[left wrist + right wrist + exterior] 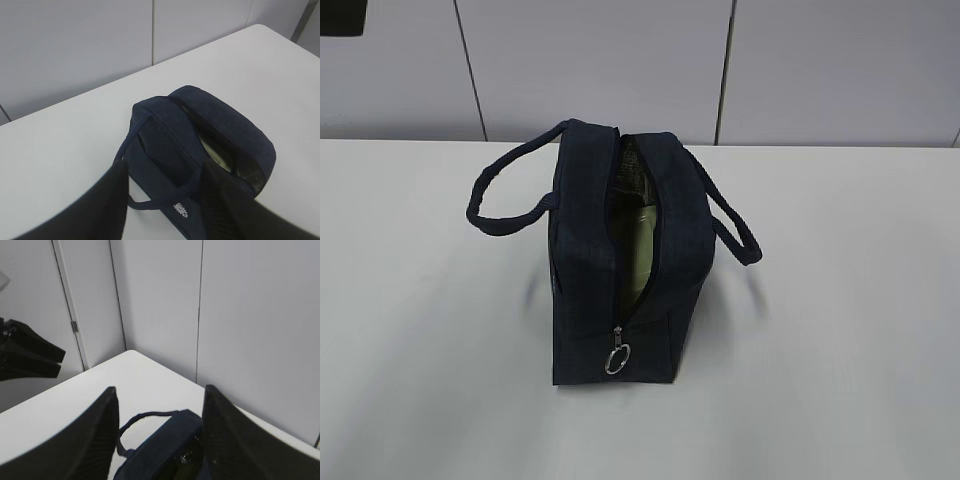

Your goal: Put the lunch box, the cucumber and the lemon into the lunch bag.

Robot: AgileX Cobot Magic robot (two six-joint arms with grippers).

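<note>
Lunch bag (620, 270) upright mid-bench (840, 380), zip open, ring pull (617, 358) nearest; pale-green lunch box (638, 250) inside. Cucumber, lemon not visible. Right hand (160, 440) wide above bag; left hand (165, 220) half open. Risk: descending finger snags handle (500, 215), tips bag.

A plain white surface (440, 400) fills the lower part of the exterior view, evenly lit with soft shadows. Behind it stands a pale grey panelled wall (600, 60) divided by thin dark vertical seams. The right wrist view shows a door frame with a hinge (74, 326) at left.
</note>
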